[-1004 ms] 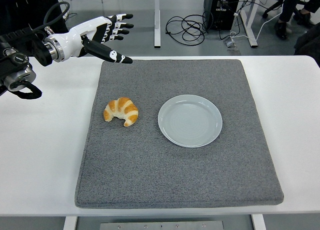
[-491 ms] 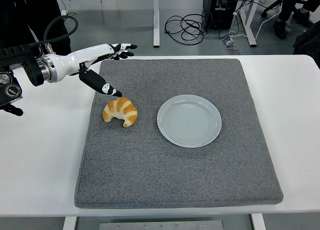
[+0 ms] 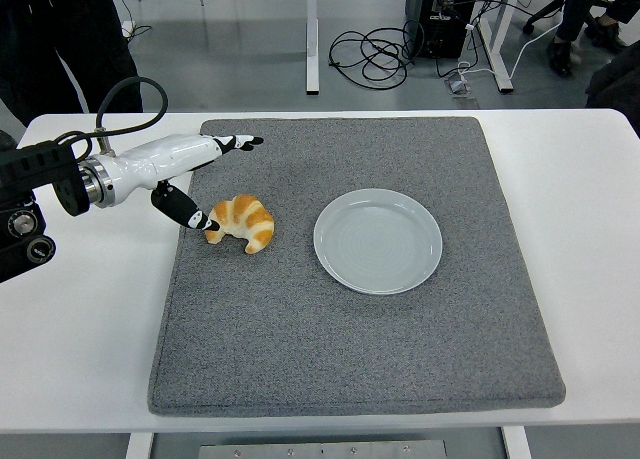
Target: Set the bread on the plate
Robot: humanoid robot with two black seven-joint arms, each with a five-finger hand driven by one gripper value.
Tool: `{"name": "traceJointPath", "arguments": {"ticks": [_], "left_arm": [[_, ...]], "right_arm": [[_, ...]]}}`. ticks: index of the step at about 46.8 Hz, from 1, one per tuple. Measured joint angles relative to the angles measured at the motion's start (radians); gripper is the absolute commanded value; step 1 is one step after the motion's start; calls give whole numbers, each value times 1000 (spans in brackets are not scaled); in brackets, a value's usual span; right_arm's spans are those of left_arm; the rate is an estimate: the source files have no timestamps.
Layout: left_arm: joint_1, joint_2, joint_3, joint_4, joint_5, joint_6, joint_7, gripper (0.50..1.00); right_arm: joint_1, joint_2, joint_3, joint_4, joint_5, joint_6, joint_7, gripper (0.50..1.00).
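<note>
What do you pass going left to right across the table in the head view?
left hand → croissant → plate, the last two lying on the grey mat.

Bread (image 3: 242, 222) left of plate (image 3: 378, 241) on mat (image 3: 350, 349), robot hand (image 3: 180, 169) perhaps touching it.

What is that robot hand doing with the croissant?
The robot's white and black left hand reaches in beside the golden, striped croissant on the grey felt mat. Its fingers are spread and its thumb tip is right at the croissant's left end, but it isn't gripping yet. The round pale blue plate sits empty, just right of the croissant.
</note>
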Motion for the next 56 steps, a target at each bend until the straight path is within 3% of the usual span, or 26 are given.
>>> {"name": "traceJointPath", "arguments": {"ticks": [14, 22, 37, 46, 56], "left_arm": [[31, -28, 36, 38, 67, 3, 0, 974], [37, -75, 35, 111, 64, 41, -2, 975], [67, -105, 35, 155, 66, 101, -16, 974], [100, -173, 37, 236, 120, 139, -26, 972], [105, -205, 36, 252, 123, 145, -37, 972]], "right_arm": [[0, 0, -1, 0, 0, 0, 0, 1000], [0, 0, -1, 0, 0, 0, 0, 1000], [0, 0, -1, 0, 0, 0, 0, 1000], [0, 0, 0, 0, 0, 0, 0, 1000], [0, 0, 0, 0, 0, 0, 0, 1000]]}}
